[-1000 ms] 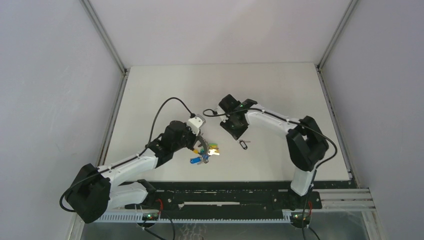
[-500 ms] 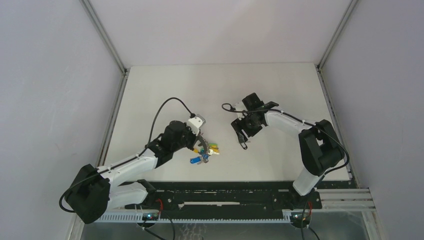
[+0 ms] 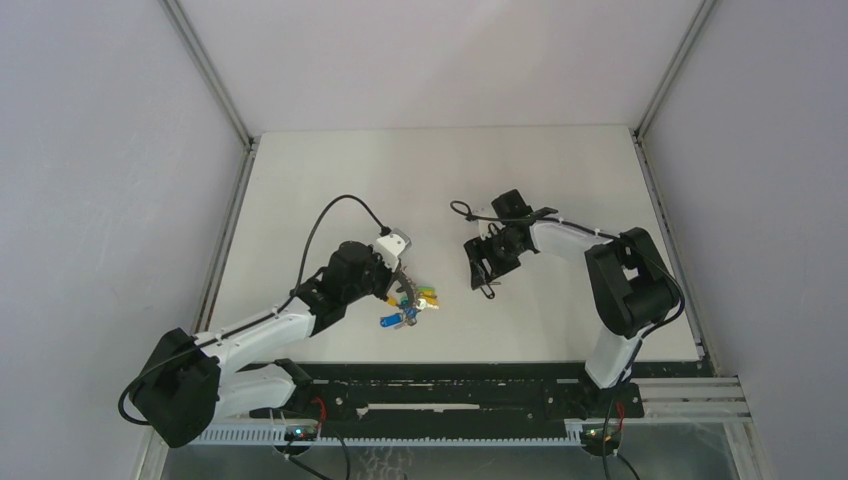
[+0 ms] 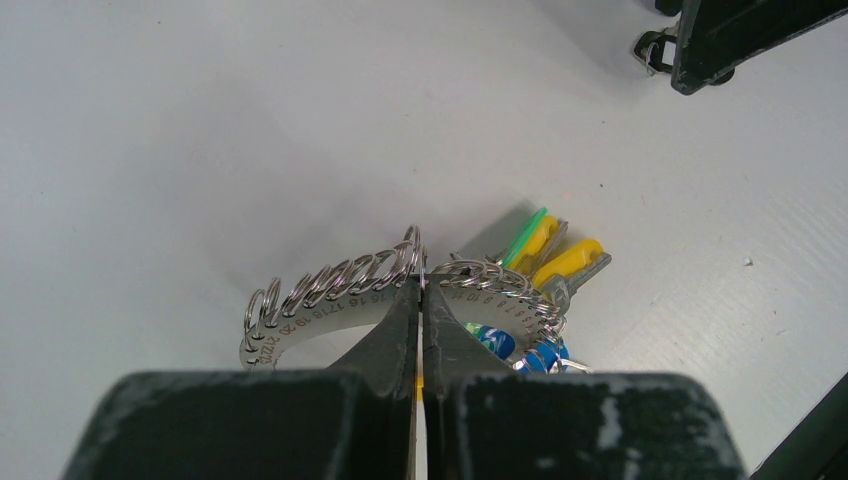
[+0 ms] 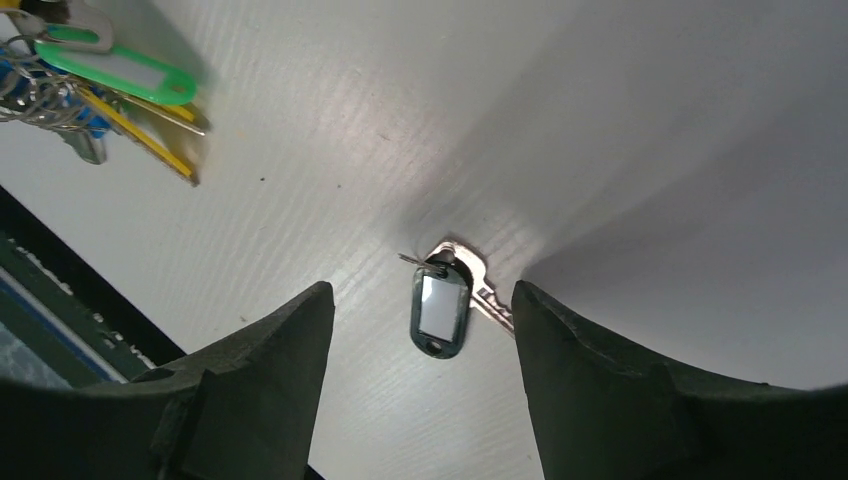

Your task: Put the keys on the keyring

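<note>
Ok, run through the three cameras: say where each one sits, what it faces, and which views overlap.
Top external: fixed above and behind the arms, looking down on the table; both arms, left hand and right hand show.
Left wrist: on the left arm, facing the keyring clamped in its shut fingers.
Right wrist: on the right arm, facing down at the key between its open fingers.
Shared: both wrist views catch the green tag.
</note>
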`<action>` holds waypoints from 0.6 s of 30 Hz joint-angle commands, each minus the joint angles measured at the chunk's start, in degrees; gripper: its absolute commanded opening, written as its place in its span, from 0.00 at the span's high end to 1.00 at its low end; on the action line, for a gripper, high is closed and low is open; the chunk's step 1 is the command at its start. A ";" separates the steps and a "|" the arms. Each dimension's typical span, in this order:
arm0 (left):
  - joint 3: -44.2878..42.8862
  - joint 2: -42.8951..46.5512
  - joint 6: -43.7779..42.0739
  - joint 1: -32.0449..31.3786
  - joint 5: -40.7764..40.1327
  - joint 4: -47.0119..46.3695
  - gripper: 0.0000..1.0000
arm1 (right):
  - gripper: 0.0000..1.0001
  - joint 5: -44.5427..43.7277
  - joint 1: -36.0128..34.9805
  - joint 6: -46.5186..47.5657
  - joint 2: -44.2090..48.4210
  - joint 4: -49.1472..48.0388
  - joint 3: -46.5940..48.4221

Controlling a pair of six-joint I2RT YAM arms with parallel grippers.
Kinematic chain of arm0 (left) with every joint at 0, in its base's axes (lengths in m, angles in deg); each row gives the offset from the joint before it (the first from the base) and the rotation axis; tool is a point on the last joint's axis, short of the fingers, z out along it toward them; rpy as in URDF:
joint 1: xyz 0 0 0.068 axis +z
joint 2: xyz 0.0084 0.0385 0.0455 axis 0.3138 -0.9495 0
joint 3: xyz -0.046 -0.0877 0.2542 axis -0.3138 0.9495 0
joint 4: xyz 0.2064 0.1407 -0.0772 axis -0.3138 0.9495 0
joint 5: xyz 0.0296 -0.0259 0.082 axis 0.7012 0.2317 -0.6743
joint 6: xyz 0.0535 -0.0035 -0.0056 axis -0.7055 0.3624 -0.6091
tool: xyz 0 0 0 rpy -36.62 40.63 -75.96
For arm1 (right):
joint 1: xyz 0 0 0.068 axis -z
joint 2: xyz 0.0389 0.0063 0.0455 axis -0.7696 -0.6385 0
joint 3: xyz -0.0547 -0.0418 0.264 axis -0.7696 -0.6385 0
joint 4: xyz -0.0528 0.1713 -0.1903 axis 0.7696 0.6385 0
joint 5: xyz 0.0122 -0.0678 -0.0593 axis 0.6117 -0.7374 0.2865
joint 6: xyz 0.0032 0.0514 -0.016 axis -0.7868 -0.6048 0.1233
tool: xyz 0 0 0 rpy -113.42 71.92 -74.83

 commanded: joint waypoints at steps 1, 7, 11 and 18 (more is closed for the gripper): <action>-0.61 2.00 -0.93 -0.33 0.21 -2.19 1.00 | 0.34 1.96 -0.78 -2.95 1.08 -1.44 -1.75; -0.62 1.91 -0.98 -0.35 0.11 -2.19 1.00 | 0.39 2.92 -4.14 -6.72 4.01 -0.72 -3.62; -0.56 2.08 -0.98 -0.35 0.08 -2.19 1.00 | 0.43 2.72 -6.20 -10.30 4.91 -0.86 -4.79; -0.48 2.28 -0.93 -0.35 -0.02 -2.15 1.00 | 0.47 -1.46 -8.94 -11.63 7.85 -1.13 -5.51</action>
